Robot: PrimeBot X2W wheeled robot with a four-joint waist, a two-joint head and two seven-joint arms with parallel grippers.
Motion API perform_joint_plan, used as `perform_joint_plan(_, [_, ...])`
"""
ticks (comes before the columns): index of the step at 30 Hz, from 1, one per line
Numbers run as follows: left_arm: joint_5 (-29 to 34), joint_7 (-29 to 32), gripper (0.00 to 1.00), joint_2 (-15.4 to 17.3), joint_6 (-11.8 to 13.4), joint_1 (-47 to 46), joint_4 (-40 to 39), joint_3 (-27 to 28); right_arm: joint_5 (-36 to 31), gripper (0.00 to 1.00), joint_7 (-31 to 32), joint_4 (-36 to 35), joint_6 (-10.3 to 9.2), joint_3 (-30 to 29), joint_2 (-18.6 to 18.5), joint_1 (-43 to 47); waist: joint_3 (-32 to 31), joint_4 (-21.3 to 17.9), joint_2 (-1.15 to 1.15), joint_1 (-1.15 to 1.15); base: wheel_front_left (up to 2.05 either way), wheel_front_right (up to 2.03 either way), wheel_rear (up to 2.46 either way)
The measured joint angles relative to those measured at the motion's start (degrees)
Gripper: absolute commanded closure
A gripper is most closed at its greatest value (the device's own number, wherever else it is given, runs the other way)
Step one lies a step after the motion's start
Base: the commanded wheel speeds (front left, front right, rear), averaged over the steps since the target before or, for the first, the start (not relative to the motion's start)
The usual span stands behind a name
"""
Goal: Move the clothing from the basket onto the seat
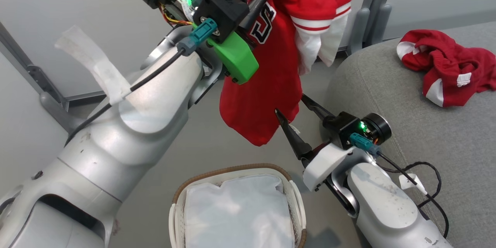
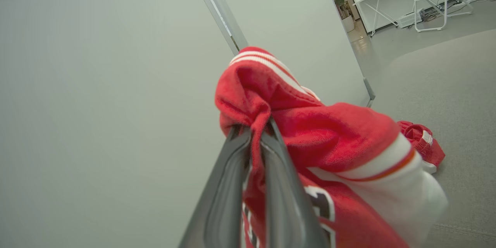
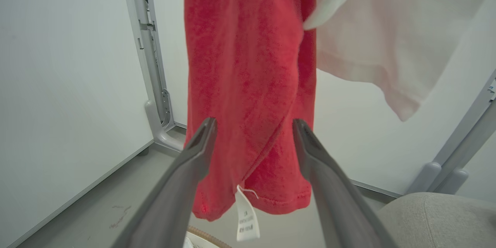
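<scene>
The left arm's pale forearm (image 1: 155,97) bulked nearest the head camera. It rose to the left claw (image 2: 252,130), which was clenched on a bunched fold at the top of the red jersey (image 1: 263,97). The jersey hung straight down from that grip, long axis vertical. A white cloth (image 1: 321,42) dangled at its right side, and I could not tell whether it was a sleeve or a separate piece. The hem hung above and beyond the basket (image 1: 232,169), in which a glossy white liner sheet (image 1: 236,213) lay.

The right claw (image 1: 290,104) stood released, fingers spread, with its tips near the hem's right edge. Whether they touched it could not be told.

The seat (image 1: 387,116) lay to the robot's right of the hanging jersey, with another red garment (image 1: 445,69) already on it. By my judgement the carry had to go rightward, high enough for the hem to clear the cushion's rounded edge. The left claw bore the load, though the right arm was nearer the seat.
</scene>
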Motion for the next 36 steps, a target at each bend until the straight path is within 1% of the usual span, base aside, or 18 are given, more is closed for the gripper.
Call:
perform_joint_plan(4, [-1.0,0.0,1.00,-0.8,0.0,-0.2,-1.3,-1.7,0.4,0.00,0.0,3.2,-0.01,1.9,0.0,-3.4,-0.1,1.1,0.00,0.00,0.00,0.00,0.00])
perform_joint_plan(8, [-1.9,0.0,1.00,-1.2,0.0,-0.2,-2.4,-2.9,2.2,0.00,0.0,5.2,-0.01,3.9,0.0,-5.7,-0.3,2.0,0.00,0.00,0.00,0.00,0.00])
perform_joint_plan(9, [-2.2,0.0,1.00,-1.4,0.0,-0.2,-2.5,-3.1,2.8,0.18,0.0,5.5,-0.01,4.3,0.0,-6.2,-0.4,2.2,0.00,0.00,0.00,0.00,0.00])
perform_joint_plan(10, [-2.6,0.0,1.00,-1.4,0.0,-0.2,-2.6,-3.3,3.3,0.64,0.0,5.6,-0.01,4.7,0.0,-6.5,-0.4,2.4,0.00,0.00,0.00,0.00,0.00])
perform_joint_plan(11, [-2.9,0.0,1.00,-1.5,0.0,-0.2,-2.8,-3.5,3.8,0.90,0.0,5.6,-0.01,5.2,-0.1,-7.0,-0.5,2.5,0.00,0.00,0.00,0.00,0.00])
perform_joint_plan(12, [-3.1,0.0,1.00,-1.5,0.0,-0.2,-2.8,-3.7,4.0,1.00,0.0,5.5,-0.01,5.7,0.0,-7.3,-0.5,2.7,0.00,0.00,0.00,0.00,0.00])
perform_joint_plan(17, [-3.8,0.0,1.00,-0.9,0.0,0.0,-2.6,-4.0,4.3,1.00,0.0,4.8,-0.01,6.4,0.0,-7.4,-0.7,2.9,0.00,0.00,0.00,0.00,0.00])
perform_joint_plan(28, [-5.6,0.0,1.00,0.2,0.0,2.9,-0.8,-2.8,3.7,1.00,0.0,2.5,-0.01,5.6,0.0,-5.7,-1.2,1.9,0.00,0.00,0.00,0.00,0.00])
perform_joint_plan(29, [-5.9,0.0,0.92,0.1,0.0,3.4,-0.7,-2.5,3.6,1.00,0.0,2.2,-0.01,5.6,0.0,-5.7,-1.3,1.8,0.00,0.00,0.00,0.00,0.00])
perform_joint_plan(30, [-6.3,0.0,0.67,0.1,0.0,4.1,-0.6,-2.1,3.6,1.00,0.0,1.7,-0.01,5.5,0.0,-5.6,-1.3,1.6,0.00,0.00,0.00,0.00,0.00])
perform_joint_plan(31, [-6.6,0.0,0.54,0.1,0.0,4.7,-0.5,-1.9,3.6,1.00,0.0,1.4,-0.01,5.4,0.0,-5.6,-1.3,1.5,0.00,0.00,0.00,0.00,0.00])
perform_joint_plan(32, [-6.6,0.0,0.01,0.1,0.0,5.5,-0.4,-1.5,3.6,1.00,0.0,1.0,-0.01,5.3,0.0,-5.4,-1.4,1.4,0.00,0.00,0.00,0.00,0.00])
perform_joint_plan(36, [-7.1,0.0,0.00,0.0,0.0,9.7,-0.1,1.8,3.0,1.00,0.0,-0.9,-0.01,3.9,0.0,-4.5,-1.4,0.9,0.00,0.00,0.00,0.00,0.00])
